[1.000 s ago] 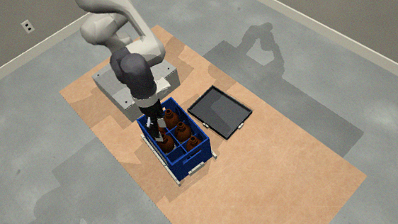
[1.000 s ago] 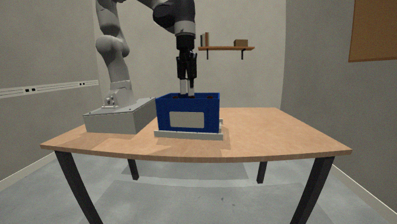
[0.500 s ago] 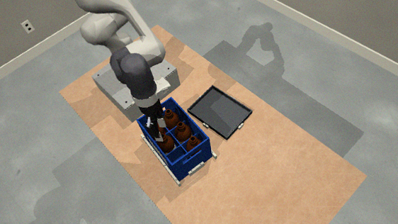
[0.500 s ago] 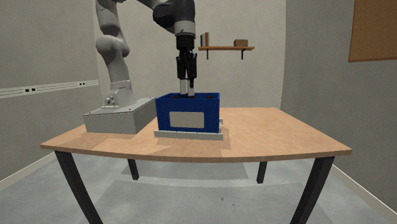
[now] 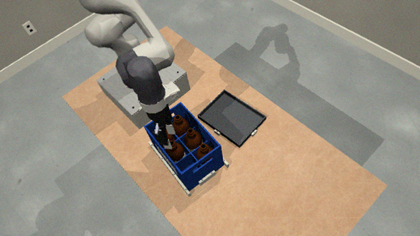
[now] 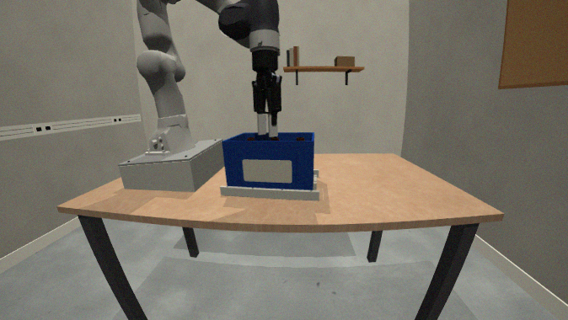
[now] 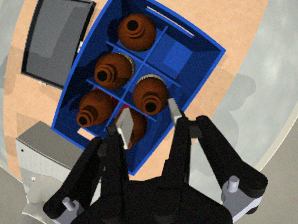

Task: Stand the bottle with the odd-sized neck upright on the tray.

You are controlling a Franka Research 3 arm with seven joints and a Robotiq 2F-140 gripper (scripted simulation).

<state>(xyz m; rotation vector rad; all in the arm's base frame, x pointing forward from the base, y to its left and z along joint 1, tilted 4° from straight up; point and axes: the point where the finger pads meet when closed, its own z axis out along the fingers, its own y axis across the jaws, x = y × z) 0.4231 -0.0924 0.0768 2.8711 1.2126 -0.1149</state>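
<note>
A blue crate with six cells holds five brown bottles. Three stand in the column nearest the tray: one, a second and a third. Two stand in the other column: one, and one nearest the robot base, partly hidden by a finger. My gripper hangs straight down over that last bottle, tips at rim height, fingers partly apart and holding nothing. The black tray lies empty beside the crate.
The crate sits in a pale base frame on the wooden table. The robot's grey base block stands just behind the crate. One crate cell is empty.
</note>
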